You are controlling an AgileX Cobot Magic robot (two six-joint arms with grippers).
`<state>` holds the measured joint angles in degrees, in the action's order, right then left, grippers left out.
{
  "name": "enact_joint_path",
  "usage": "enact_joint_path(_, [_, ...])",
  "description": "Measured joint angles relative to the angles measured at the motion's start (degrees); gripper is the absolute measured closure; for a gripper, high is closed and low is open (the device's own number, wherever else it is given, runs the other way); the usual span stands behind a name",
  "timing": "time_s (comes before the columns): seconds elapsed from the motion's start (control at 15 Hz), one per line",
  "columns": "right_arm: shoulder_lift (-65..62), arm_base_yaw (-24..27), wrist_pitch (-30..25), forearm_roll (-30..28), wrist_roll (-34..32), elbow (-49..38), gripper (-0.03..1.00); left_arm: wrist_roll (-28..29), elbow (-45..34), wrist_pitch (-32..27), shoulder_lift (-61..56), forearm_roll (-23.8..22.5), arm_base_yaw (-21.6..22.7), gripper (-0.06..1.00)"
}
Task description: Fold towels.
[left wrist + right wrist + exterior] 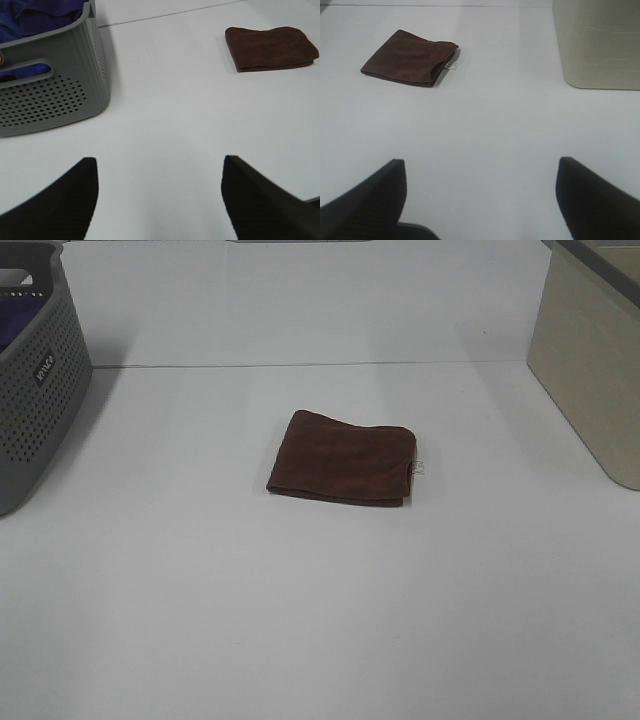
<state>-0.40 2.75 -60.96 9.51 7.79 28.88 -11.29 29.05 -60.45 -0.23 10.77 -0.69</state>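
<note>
The reddish-brown microfibre towel [342, 458] lies folded into a compact layered rectangle near the middle of the white table [320, 620], its small white tag [418, 468] at the right edge; it looks thin, light and limp, so I judge it best pinched at a corner or the stacked open edge by the tag. The left gripper [157, 200] and right gripper [480, 200] both hang spread apart and empty, well apart from it. Open table surrounds the towel, with the grey perforated basket [40, 390] far left and beige bin [590, 390] far right.
</note>
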Motion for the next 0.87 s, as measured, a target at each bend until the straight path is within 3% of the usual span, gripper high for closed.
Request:
enact_joint_path(0.6, [0.00, 0.00, 0.00, -1.78, -0.11, 0.00, 0.19, 0.00, 0.00, 0.00, 0.00, 0.00, 0.00, 0.27])
enact_joint_path(0.87, [0.00, 0.00, 0.00, -4.76, -3.90, 0.00, 0.19, 0.00, 0.00, 0.00, 0.00, 0.00, 0.00, 0.27])
